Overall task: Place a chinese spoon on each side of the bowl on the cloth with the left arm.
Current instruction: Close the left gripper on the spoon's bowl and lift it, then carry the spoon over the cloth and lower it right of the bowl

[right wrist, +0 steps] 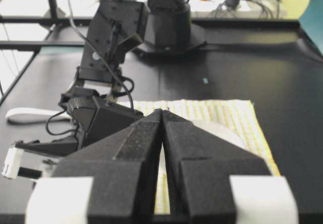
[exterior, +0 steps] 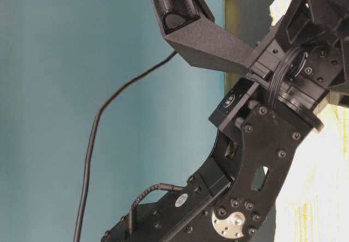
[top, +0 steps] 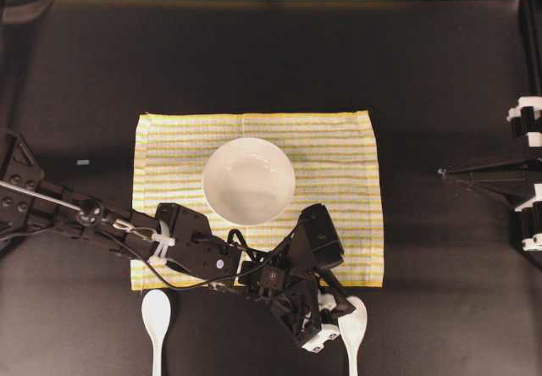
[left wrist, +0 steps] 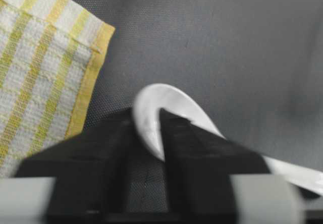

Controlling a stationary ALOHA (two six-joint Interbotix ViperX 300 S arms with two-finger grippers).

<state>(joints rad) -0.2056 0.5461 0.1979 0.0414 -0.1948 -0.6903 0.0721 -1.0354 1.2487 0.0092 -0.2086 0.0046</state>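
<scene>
You see the black worktop [top: 423, 71] with the cloth [top: 339, 147] flat in its middle and the bowl [top: 249, 180] on the cloth. Your left arm [top: 195, 253] reaches across the cloth's near edge. Its gripper [left wrist: 149, 148] is off the cloth, and its jaws pinch the rim of the right spoon [left wrist: 156, 103]. The left spoon [top: 156, 312] lies alone just beside the near edge. The right gripper [right wrist: 162, 118] has its jaws pressed together.

No legible text, label or number anywhere (arm stickers too small to read)
</scene>
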